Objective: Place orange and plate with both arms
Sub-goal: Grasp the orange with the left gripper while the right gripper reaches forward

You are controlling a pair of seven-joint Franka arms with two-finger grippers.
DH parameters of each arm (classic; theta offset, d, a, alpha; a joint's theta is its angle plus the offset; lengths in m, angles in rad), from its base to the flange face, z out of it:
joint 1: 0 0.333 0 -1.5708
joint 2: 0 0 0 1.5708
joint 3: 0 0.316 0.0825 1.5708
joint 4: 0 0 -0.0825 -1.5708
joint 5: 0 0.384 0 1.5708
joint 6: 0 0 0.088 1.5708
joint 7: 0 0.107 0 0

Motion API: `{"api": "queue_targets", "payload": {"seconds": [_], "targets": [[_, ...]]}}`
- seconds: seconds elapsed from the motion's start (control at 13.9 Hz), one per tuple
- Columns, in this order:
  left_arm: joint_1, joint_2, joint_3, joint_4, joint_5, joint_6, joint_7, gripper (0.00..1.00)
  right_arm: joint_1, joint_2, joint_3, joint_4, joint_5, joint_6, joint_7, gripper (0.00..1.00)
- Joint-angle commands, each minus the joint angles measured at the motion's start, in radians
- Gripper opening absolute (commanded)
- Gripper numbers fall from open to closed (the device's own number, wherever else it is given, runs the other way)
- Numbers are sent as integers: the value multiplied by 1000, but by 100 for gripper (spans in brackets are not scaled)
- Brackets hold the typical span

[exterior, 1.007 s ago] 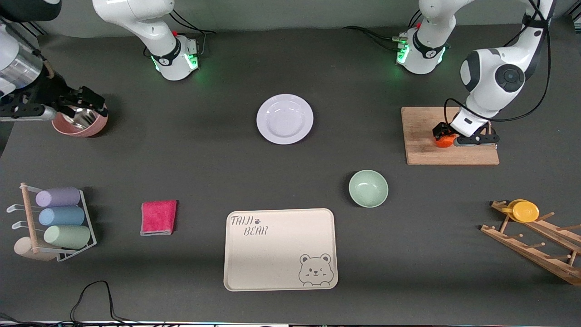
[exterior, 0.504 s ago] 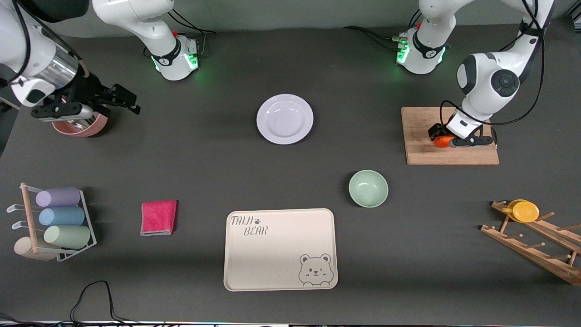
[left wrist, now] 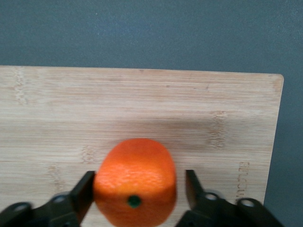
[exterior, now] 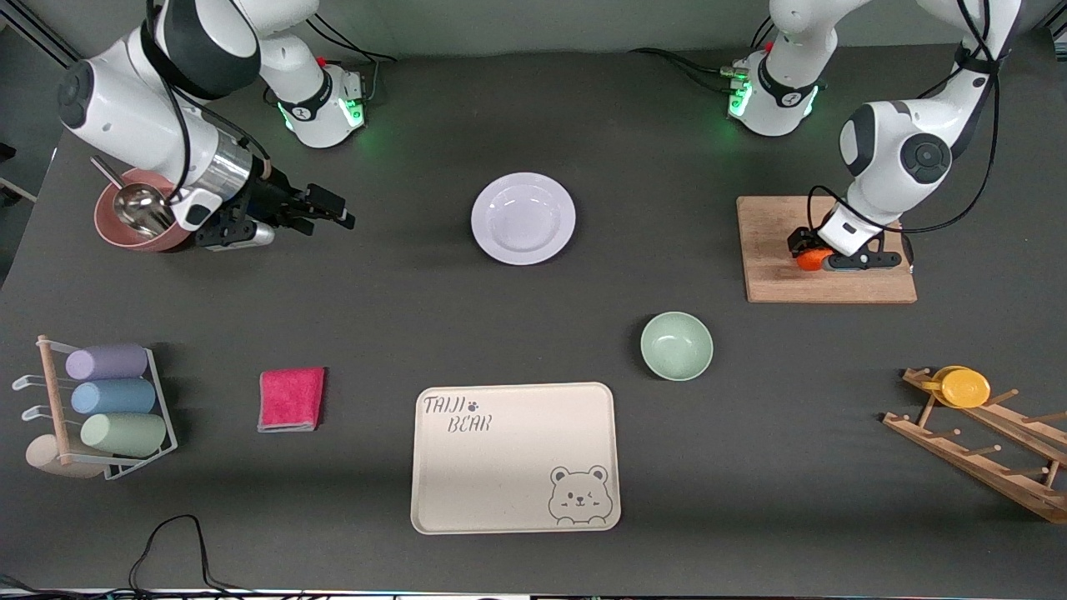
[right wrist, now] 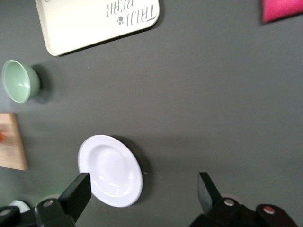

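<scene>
Two pickups are under way: the left gripper [left wrist: 137, 198] brackets the orange [exterior: 810, 259] on the cutting board [exterior: 775, 283], jaws not yet squeezed. The right gripper [exterior: 321, 208], spread, hovers short of the plate [exterior: 523, 218] at mid-table; it must reach the rim.

orange [exterior: 810, 259]: mostly hidden by left gripper [exterior: 821, 254] in front view
left-wrist finger contact: gap on one side, unclear
wooden rack [exterior: 984, 442]: cut by frame edge

the orange [exterior: 810, 259] lies on the cutting board [exterior: 775, 275]; the plate [exterior: 523, 218] lies farther than the tray [exterior: 514, 467].
</scene>
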Motion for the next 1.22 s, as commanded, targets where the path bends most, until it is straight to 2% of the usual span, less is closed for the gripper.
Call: {"api": "queue_targets", "payload": {"seconds": [0.0,0.14,0.29,0.43,0.65,0.79,0.94,1.15], "targets": [[9,-2,-4,-2,41,12,-18,0,16,31,-8,-74,209,95,-140,100],[6,-30,-7,10,43,-10,-18,0,16,71,-9,-126,415,140,-322,100],[-33,-128,-29,55,32,-169,-29,0,16,126,-9,-178,659,154,-541,100],[-119,-177,-34,134,0,-342,-73,0,18,197,-8,-209,857,152,-768,100],[-236,-193,-33,279,-182,-523,-86,0,28,299,-8,-238,1097,135,-1071,100],[-288,-193,-34,380,-244,-638,-141,0,39,326,-8,-252,1154,88,-1151,100],[-372,-182,-39,478,-249,-718,-278,0,36,330,-14,-279,1182,17,-1214,100],[-480,-133,-39,567,-272,-726,-480,0,9,364,-19,-307,1183,-55,-1356,100]]}}
